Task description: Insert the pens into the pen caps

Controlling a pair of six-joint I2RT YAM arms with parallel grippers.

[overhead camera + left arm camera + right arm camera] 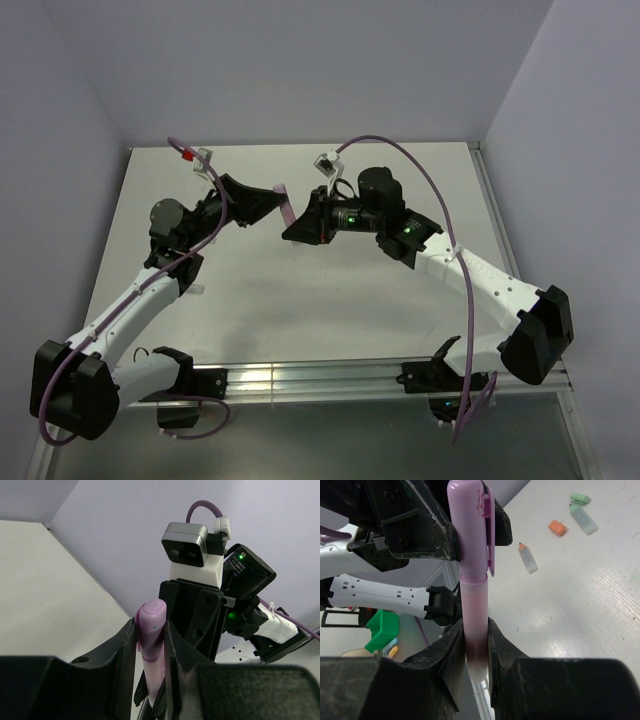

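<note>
Above the table, the pink pen [474, 615] stands upright with my right gripper [475, 630] shut on its lower barrel. Its upper end sits inside the purple-pink pen cap [470, 530], clip facing right. My left gripper [151, 627] is shut on that cap [152, 622], and the pen's barrel [155, 672] runs down below it. From above, the two grippers [272, 203] [302, 226] meet nose to nose over mid-table, the pen [284, 208] between them. On the table lie a pale pen with orange tip [527, 559], an orange cap [558, 528], a mint-green pen [583, 520] and a green cap [580, 498].
The right wrist's camera housing [186, 542] and arm sit close behind the cap. A metal rail [300, 380] runs along the table's near edge. Green and coloured items [382, 630] lie off the table beyond the left arm. Grey walls close the table's back and sides.
</note>
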